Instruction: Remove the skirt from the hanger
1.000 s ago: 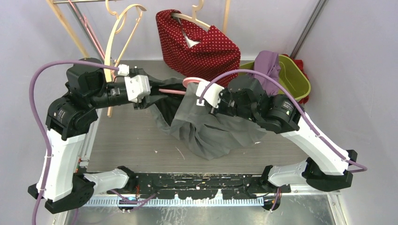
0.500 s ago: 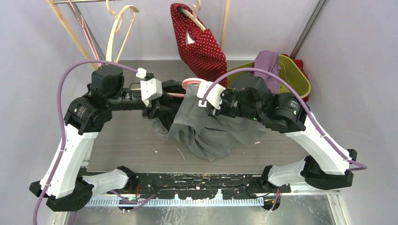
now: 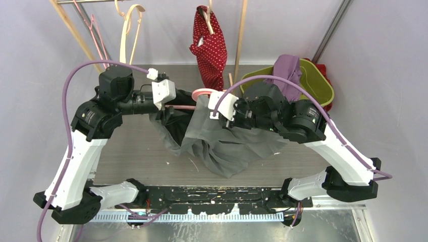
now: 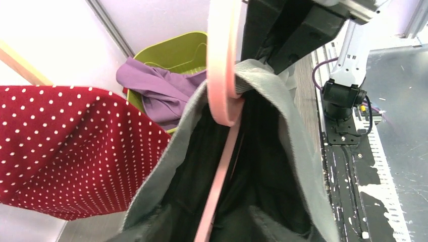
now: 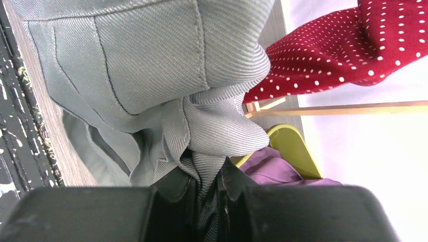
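The grey skirt [image 3: 222, 146] hangs in a bunch over the table, its waistband still round the pink hanger [image 3: 201, 93]. My left gripper [image 3: 169, 108] is at the skirt's left side; the hanger's pink bar [image 4: 222, 166] runs straight into its jaws, which dark lining hides. My right gripper [image 3: 214, 108] is shut on a fold of the grey waistband [image 5: 222, 131], right beside the hanger's hook [image 4: 222, 65]. Its black fingers [image 4: 282, 35] show in the left wrist view, pinching the cloth [image 4: 262, 73].
A red polka-dot garment [image 3: 209, 45] hangs on a wooden hanger behind the skirt. A bare wooden hanger [image 3: 126, 40] hangs at the back left. A green basket [image 3: 318, 83] with purple cloth [image 3: 287, 68] stands at the back right.
My left arm has moved down a little at the skirt. The red garment has swung round to edge-on. The skirt's bunch has shifted slightly; my left gripper has opened wider, and my right grip is unchanged.
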`<state>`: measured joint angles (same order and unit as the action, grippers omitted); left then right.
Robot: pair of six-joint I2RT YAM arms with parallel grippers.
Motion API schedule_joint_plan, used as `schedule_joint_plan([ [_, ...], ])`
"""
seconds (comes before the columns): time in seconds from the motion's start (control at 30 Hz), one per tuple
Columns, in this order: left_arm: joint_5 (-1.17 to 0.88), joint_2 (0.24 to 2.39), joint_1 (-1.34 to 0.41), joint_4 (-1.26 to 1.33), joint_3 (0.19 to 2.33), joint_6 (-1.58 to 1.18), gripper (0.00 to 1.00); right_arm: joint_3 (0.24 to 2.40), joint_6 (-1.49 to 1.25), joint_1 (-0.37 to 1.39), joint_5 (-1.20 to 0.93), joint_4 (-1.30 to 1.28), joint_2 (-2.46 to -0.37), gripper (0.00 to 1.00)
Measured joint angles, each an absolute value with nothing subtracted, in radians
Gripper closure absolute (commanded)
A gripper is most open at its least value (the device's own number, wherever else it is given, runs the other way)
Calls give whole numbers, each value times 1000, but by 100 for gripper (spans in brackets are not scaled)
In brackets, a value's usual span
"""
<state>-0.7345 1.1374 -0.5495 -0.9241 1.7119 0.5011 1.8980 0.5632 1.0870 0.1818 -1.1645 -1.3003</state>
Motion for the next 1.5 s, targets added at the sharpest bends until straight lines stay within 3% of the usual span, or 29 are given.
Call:
schedule_joint_plan([
  [0.17,-735,1166,-550,-898,1691,486,25,1913,564,1098,189,-1182,-1304,99],
  [0.53,-764,1172,-550,-852,1594,450,29,1944,565,1103,209,-1201,-1310,99],
  [0.6,-780,1165,-550,-830,1553,434,39,1954,565,1105,209,-1201,-1310,99],
  [0.63,-786,1165,-550,-820,1539,422,56,1957,565,1106,209,-1200,-1310,99],
  [0.67,-793,1165,-550,-805,1525,414,82,1960,566,1107,211,-1202,-1310,99],
  [0.7,-798,1166,-550,-793,1514,402,97,1960,566,1108,213,-1206,-1310,99],
  [1.0,-720,1171,-547,-748,1503,325,100,1977,565,1112,226,-1221,-1336,99],
  [1.17,-689,1171,-546,-760,1523,317,100,1961,573,1114,278,-1175,-1337,78],
  [1.23,-679,1168,-543,-760,1525,315,100,1918,584,1117,331,-1121,-1325,61],
  [1.37,-675,1152,-545,-767,1525,291,100,1845,623,1121,462,-977,-1328,48],
  [1.5,-647,1127,-545,-773,1525,283,100,1830,656,1121,555,-871,-1362,45],
])
